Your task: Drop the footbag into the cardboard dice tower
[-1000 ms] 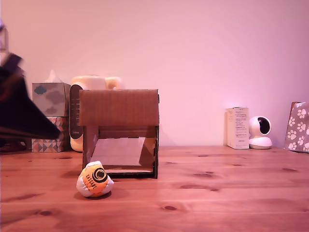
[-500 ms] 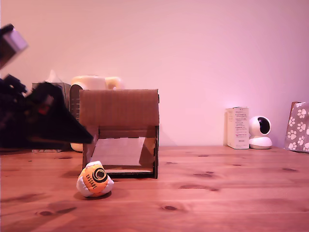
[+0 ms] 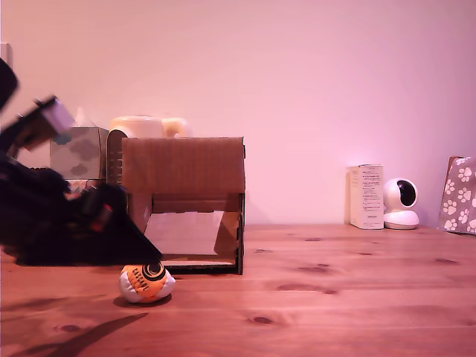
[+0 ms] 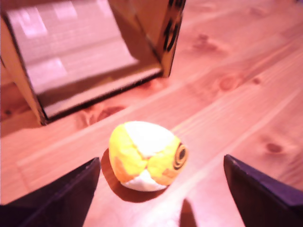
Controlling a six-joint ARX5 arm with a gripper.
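Observation:
The footbag (image 3: 146, 281) (image 4: 147, 155), a small ball of orange, yellow and white panels with a black round logo, lies on the wooden table just in front of the cardboard dice tower (image 3: 184, 202) (image 4: 90, 52). The tower's lower front opening shows a sloped inner ramp. My gripper (image 3: 145, 256) (image 4: 161, 189) hangs open just above the ball, coming in from the exterior view's left. In the wrist view its two dark fingers (image 4: 61, 196) stand wide apart on either side of the footbag without touching it.
Behind the tower stand patterned tissue boxes (image 3: 76, 152) and a cream appliance (image 3: 145, 128). A white box (image 3: 366, 196), a small white camera (image 3: 401, 203) and a paw-print bag (image 3: 460, 195) line the back at the exterior view's right.
The arm has swung down and toward the exterior view's right, from beside the tissue boxes to just above the footbag. The footbag and the tower have not moved.

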